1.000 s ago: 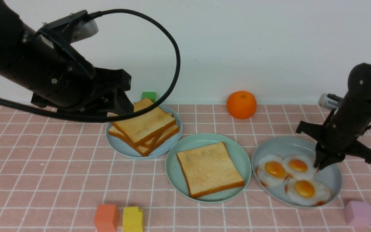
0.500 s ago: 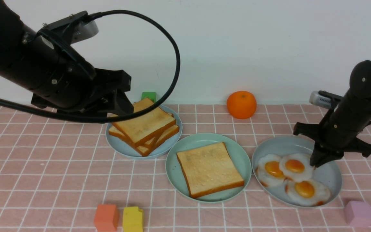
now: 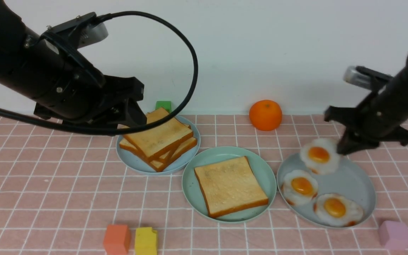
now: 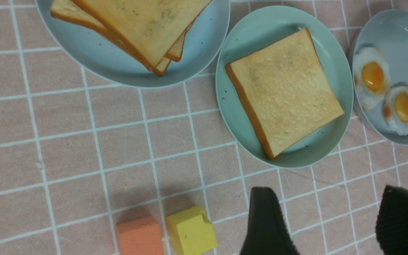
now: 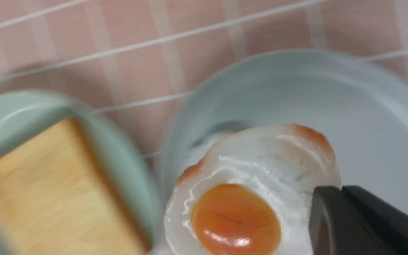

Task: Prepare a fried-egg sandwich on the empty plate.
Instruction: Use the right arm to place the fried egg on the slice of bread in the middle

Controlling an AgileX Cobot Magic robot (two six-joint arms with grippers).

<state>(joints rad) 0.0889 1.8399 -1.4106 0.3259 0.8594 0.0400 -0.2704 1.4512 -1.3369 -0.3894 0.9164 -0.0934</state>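
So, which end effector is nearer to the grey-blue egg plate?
Right. The right end effector, gripping a fried egg, hovers just above the grey-blue plate; the left end effector, open, is far off by the toast stack.

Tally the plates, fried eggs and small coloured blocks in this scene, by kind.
Plates: 3 (mint-green plate, pale-blue plate, grey-blue plate)
Fried eggs: 3 (held egg, two eggs lying on the grey-blue plate)
Blocks: 4 (green block, orange block, yellow block, pink block)
Total: 10
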